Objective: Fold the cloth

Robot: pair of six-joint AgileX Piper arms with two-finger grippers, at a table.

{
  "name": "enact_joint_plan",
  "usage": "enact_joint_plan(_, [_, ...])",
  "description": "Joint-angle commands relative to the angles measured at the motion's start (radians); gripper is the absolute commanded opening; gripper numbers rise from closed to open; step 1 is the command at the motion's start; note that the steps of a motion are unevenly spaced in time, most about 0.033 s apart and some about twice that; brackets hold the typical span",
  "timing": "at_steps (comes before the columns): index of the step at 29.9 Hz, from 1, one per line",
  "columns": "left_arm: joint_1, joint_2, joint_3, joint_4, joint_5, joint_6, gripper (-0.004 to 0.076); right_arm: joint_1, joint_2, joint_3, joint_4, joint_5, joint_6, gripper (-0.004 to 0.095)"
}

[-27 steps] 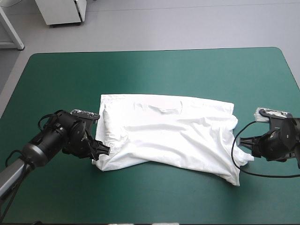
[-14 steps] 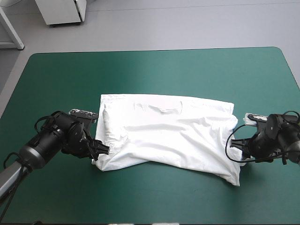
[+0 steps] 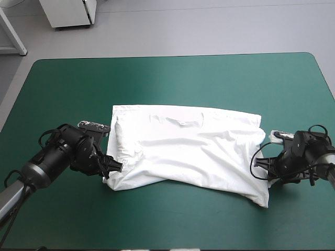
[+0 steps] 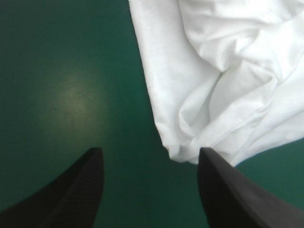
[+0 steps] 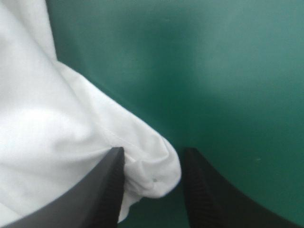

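Observation:
The white T-shirt (image 3: 186, 149) lies roughly flat and wrinkled at the middle of the table, its near edge doubled over in folds. My left gripper (image 3: 116, 167) hovers over the shirt's near left corner. In the left wrist view, that gripper (image 4: 151, 151) is open, and the shirt's corner (image 4: 185, 149) lies between the fingers, close to one fingertip (image 4: 209, 161). My right gripper (image 3: 266, 168) is at the shirt's right edge. In the right wrist view, it (image 5: 153, 151) is open, with a rounded lobe of the shirt (image 5: 152, 171) between its fingers.
The teal-green cover (image 3: 172, 83) shows all around the shirt, widest toward the left edge. The table's near edge runs close behind both arms. A white cabinet (image 3: 68, 13) stands on the floor beyond the far left corner.
My right gripper has come down at the shirt's right edge. The left gripper and the shirt have hardly moved.

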Motion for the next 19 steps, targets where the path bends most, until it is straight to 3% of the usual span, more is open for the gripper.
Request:
enact_joint_plan(1, [-0.003, -0.028, -0.024, 0.013, -0.016, 0.0, 0.0396, -0.007, -0.004, 0.014, 0.028, -0.017, -0.003, 0.018])
enact_joint_plan(3, [-0.003, -0.028, -0.024, 0.013, -0.016, 0.0, 0.0381, -0.004, -0.013, 0.014, 0.028, -0.016, -0.005, -0.0023])
enact_joint_plan(10, [-0.003, -0.028, -0.024, 0.013, -0.018, 0.0, 0.0368, -0.003, -0.072, -0.045, 0.091, 0.02, -0.02, -0.0016])
enact_joint_plan(19, [-0.003, -0.028, -0.026, 0.011, -0.025, 0.0, 0.0368, 0.028, -0.129, -0.197, 0.282, 0.055, -0.1, -0.0015])
